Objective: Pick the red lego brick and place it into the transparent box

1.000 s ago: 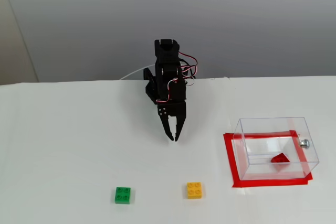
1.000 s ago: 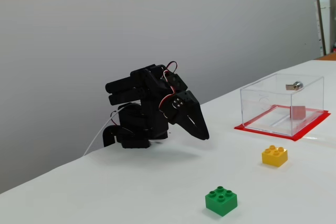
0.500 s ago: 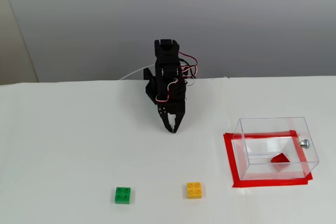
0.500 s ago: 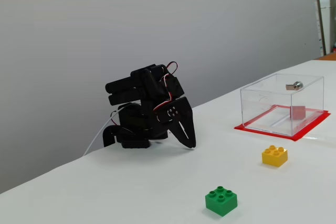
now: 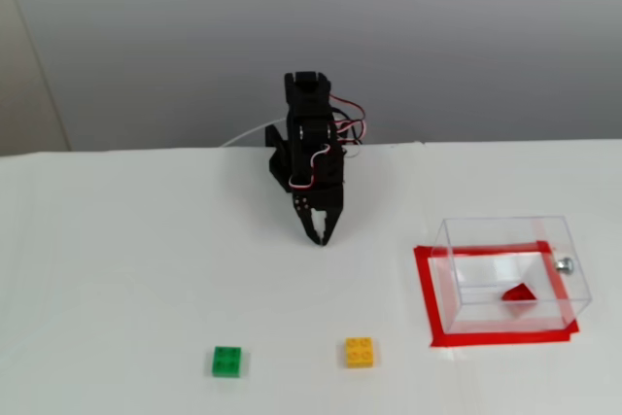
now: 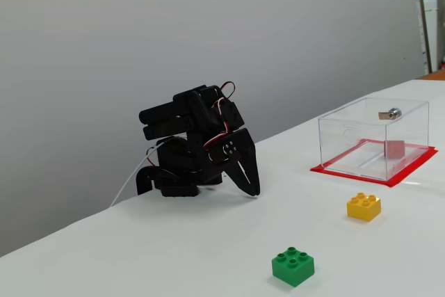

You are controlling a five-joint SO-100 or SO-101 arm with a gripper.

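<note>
Black plastic, your claw (image 5: 322, 239) points down with its two fingers pressed together and nothing between them; in the side fixed view the tip (image 6: 254, 193) is at the table or just above it, close in front of the arm's base.

The red lego brick (image 5: 519, 293) already lies inside the transparent box (image 5: 508, 232), on its floor near the wall with the small silver knob (image 5: 564, 264). In my judgement the task is done, so most risks come from moving more. If you send the arm toward the box again, the claw can push its thin wall and slide it off the red tape rectangle (image 5: 424, 293). If the claw tip presses on the table, a sweep could drag it. The yellow brick (image 5: 359, 352) and the green brick (image 5: 227, 362) lie well apart from the claw, nearer to the camera in the high fixed view; a wrong pick could take one of them.

Your table (image 5: 126, 269) is plain white and smooth, so light things slide easily. Behind it stands a bare grey wall (image 5: 466, 36), and a thin white cable (image 6: 128, 180) runs behind the arm.
</note>
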